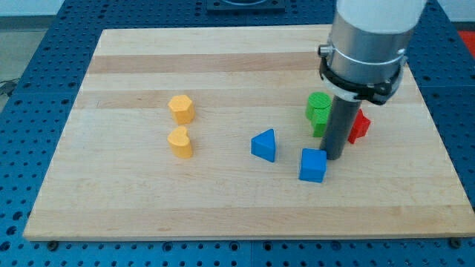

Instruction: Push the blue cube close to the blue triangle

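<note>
The blue cube [312, 165] lies on the wooden board, right of centre near the view's bottom. The blue triangle [264, 144] lies just to its left and a little higher, a short gap between them. My tip [333, 156] is at the end of the dark rod and stands right at the cube's upper right edge, touching it or nearly so. The arm's grey body hangs above the rod at the view's top right.
A green block [318, 108] stands behind the rod, with a second green piece under it. A red block [359, 126] shows partly to the rod's right. A yellow hexagon-like block [181, 108] and a yellow heart-like block [179, 142] lie left of centre.
</note>
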Controlling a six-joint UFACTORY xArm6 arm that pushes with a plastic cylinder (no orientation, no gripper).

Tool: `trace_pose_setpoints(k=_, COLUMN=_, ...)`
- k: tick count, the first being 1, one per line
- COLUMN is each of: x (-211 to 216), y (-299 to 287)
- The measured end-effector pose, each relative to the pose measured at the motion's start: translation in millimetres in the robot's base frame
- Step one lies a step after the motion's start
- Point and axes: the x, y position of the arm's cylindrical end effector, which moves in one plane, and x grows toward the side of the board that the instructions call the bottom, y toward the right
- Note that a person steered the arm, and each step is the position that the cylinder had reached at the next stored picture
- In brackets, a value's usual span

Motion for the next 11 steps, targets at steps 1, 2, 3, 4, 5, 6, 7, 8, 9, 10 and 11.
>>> trace_pose_setpoints(k=1, x=7, y=15)
trace_pose_setpoints(k=2, x=18, y=16)
trace_pose_setpoints(k=3, x=39, y=8)
trace_pose_setpoints(k=4, x=48, y=-6)
trace_pose_setpoints(k=5, x=48, y=-22)
trace_pose_setpoints(k=6, x=43, y=-43)
trace_pose_setpoints(k=7, x=35, y=-68)
trace_pose_setpoints(k=8, x=42, y=-61)
trace_pose_setpoints(k=9, x=52, y=-22)
trace_pose_setpoints(k=10, x=49, y=4)
trace_pose_setpoints(k=11, x=35, y=-5)
